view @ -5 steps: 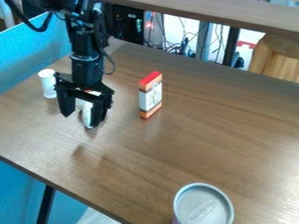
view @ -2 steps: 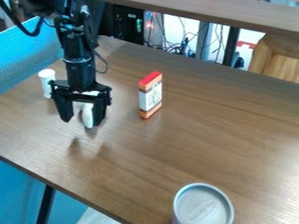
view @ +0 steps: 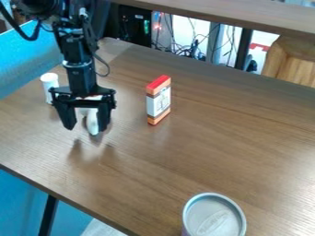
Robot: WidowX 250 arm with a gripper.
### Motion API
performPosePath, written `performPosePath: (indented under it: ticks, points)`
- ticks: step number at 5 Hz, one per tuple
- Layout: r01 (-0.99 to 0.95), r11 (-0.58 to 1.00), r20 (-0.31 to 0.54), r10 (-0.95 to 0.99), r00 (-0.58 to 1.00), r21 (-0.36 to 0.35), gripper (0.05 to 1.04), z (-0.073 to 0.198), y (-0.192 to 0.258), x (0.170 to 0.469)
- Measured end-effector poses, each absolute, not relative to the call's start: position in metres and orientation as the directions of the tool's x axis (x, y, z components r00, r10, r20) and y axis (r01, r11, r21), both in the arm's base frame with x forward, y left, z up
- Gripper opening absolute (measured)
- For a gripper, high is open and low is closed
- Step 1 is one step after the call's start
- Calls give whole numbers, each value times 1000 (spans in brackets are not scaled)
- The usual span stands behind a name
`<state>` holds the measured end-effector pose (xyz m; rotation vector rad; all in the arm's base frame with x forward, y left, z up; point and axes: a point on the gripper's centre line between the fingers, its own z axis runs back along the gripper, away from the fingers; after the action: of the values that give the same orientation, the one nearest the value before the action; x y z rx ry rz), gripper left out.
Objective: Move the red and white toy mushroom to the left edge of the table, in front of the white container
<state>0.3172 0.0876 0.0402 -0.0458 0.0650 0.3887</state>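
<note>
The black gripper [view: 86, 125] hangs over the left part of the table with its two fingers spread apart, so it is open. Behind it, showing between the fingers, a white object [view: 92, 122] stands on the table, its upper part hidden by the gripper. Whether the two touch, I cannot tell. Just left of the gripper stands a white cylindrical container [view: 49, 86]. Right of the gripper, an upright orange and white box with a red top [view: 159, 100] stands apart from it.
A round can [view: 214, 216] with a grey lid stands at the bottom edge of the brown table [view: 203, 152]. A raised wooden shelf [view: 246, 16] runs along the back, with cables beyond. A blue panel [view: 31, 60] borders the left side.
The gripper has shifted slightly left, and the arm above it has also swung left. The white object, the container, the box and the can have stayed put.
</note>
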Motion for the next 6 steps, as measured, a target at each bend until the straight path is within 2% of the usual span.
performPosePath:
  ticks: [2,3,5,6]
  points:
    - [-422,906,-78,419,905,-31,1000,28,98,328]
    - [-447,894,-92,443,892,-28,943,22,99,334]
    - [-470,883,-91,467,879,-11,394,21,104,343]
    - [-432,902,-101,429,898,-13,324,21,102,340]
